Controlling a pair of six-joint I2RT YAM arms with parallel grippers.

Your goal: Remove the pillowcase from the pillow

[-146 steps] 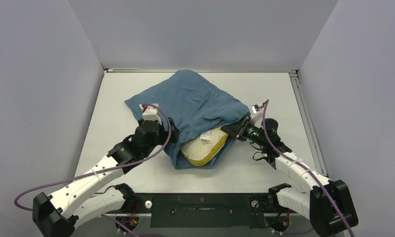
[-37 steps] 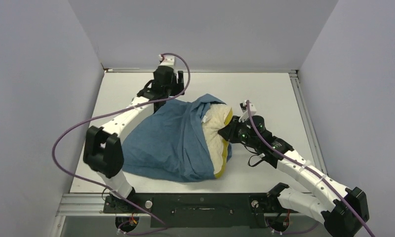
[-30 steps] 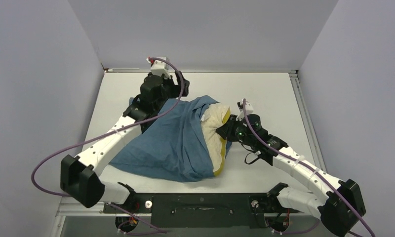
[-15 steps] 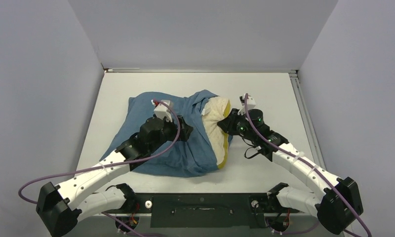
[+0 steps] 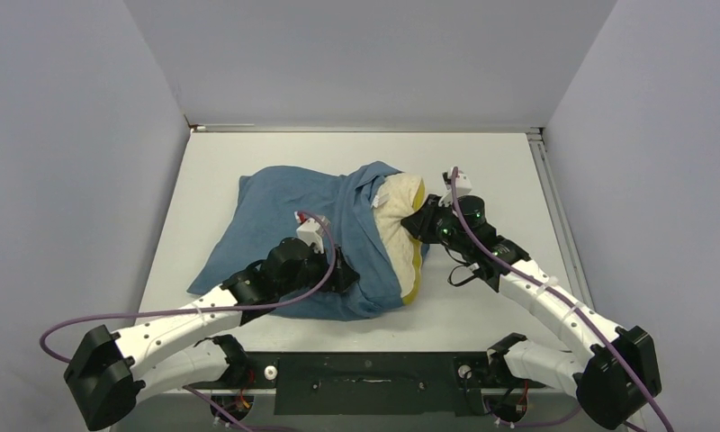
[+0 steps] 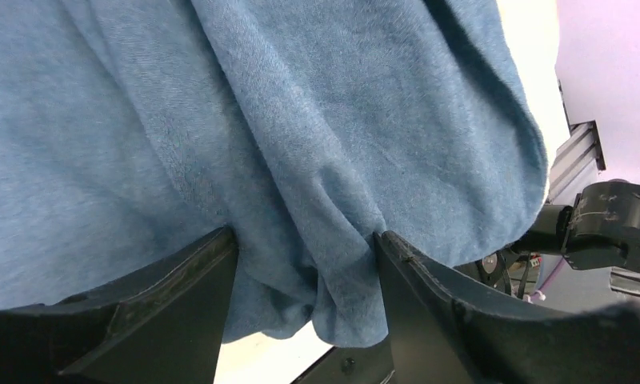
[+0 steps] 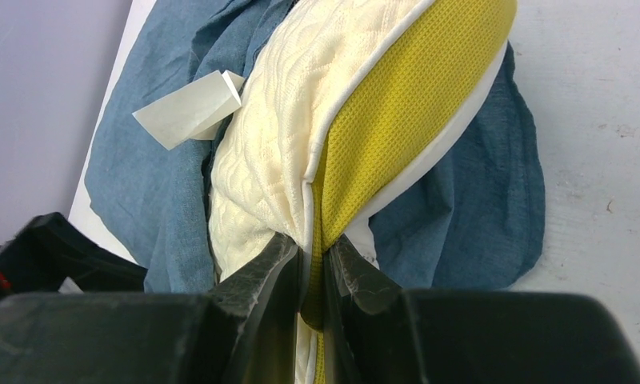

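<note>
The slate-blue pillowcase (image 5: 284, 216) lies crumpled over the left part of the pillow (image 5: 400, 216). The pillow's cream quilted top and mustard edge stick out on the right. My left gripper (image 5: 343, 274) is low at the case's near edge. In the left wrist view it (image 6: 305, 236) stands open, with a hanging fold of the pillowcase (image 6: 301, 120) bulging between its fingers and touching both. My right gripper (image 5: 421, 219) is at the pillow's exposed right edge. In the right wrist view it (image 7: 315, 244) is shut on the pillow's (image 7: 301, 120) yellow edge seam.
A white tag (image 7: 189, 116) sticks out of the pillow beside the pillowcase (image 7: 141, 160) opening. The white table (image 5: 518, 180) has grey walls on three sides. A metal rail (image 5: 554, 207) runs along its right edge.
My left arm swung back over the pillowcase to its near edge, and its jaws narrowed a little. The right gripper kept its hold and shifted slightly toward the far side.
</note>
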